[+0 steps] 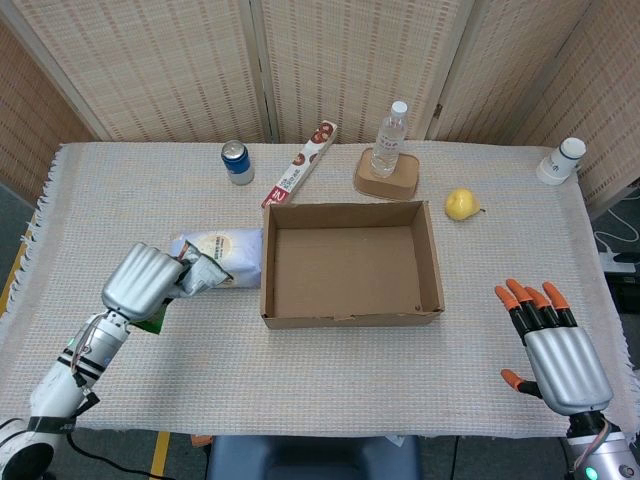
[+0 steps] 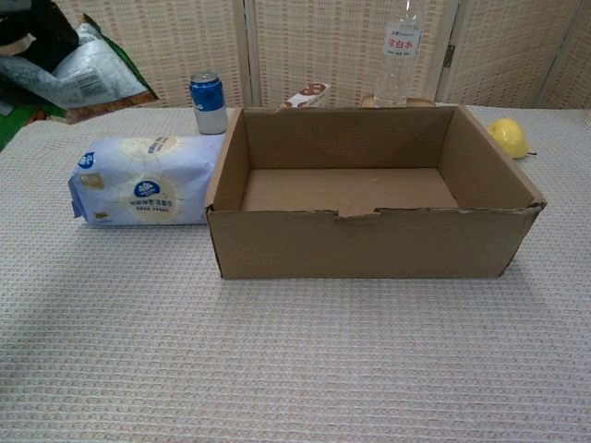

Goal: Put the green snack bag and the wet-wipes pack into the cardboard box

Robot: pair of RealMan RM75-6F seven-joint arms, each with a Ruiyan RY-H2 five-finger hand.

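The crinkled green-and-silver snack bag (image 1: 196,279) hangs in my left robot hand (image 1: 143,283), clenched around it above the desk (image 1: 120,200). One white-and-blue wet-wipes pack (image 1: 222,256) lies beside one open brown cardboard box (image 1: 350,262). My right robot hand (image 1: 556,345) hovers palm-down, fingers spread, holding nothing.

Left hand (image 1: 143,282) gripping green snack bag (image 1: 196,276), lifted over wet-wipes pack (image 1: 232,256).
Cardboard box (image 1: 350,318) just right of the pack; right hand (image 1: 556,345) spread, holding nothing, well apart.
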